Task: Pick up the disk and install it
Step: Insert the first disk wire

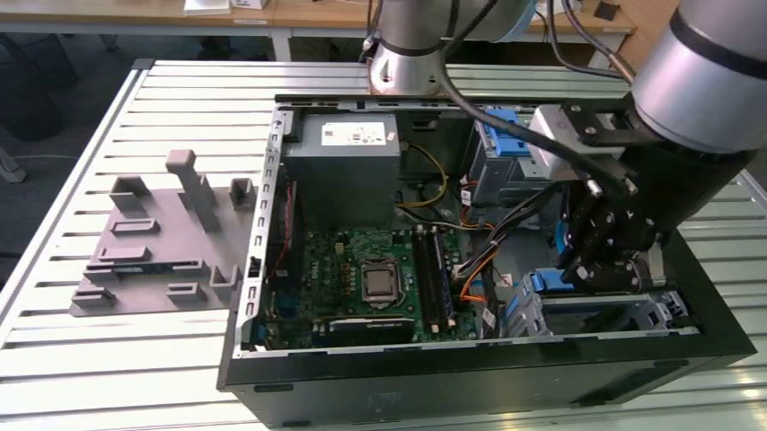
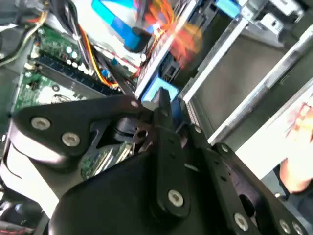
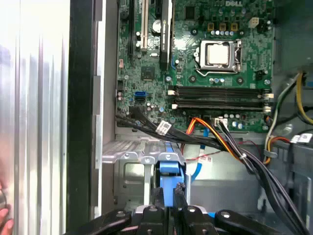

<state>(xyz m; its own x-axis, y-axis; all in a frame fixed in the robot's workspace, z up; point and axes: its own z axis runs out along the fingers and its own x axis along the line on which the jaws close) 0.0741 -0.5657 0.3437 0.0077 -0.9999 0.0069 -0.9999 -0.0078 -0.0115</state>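
Fingers [image 3: 168, 196] of your gripper [image 1: 608, 262] pinch a blue part, probably the disk's [image 3: 171, 171] rail, near the rim of the case [image 1: 480, 382] at the drive cage [image 3: 132, 171], beside the motherboard [image 1: 365, 278]

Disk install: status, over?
End effector near the rim of the case, at the drive cage. Fingertips against a blue part; disk itself not identifiable. Cable bundle close by.

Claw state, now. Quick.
Claw: closed on a blue plastic piece at the drive cage; whether it is the disk's rail cannot be told.
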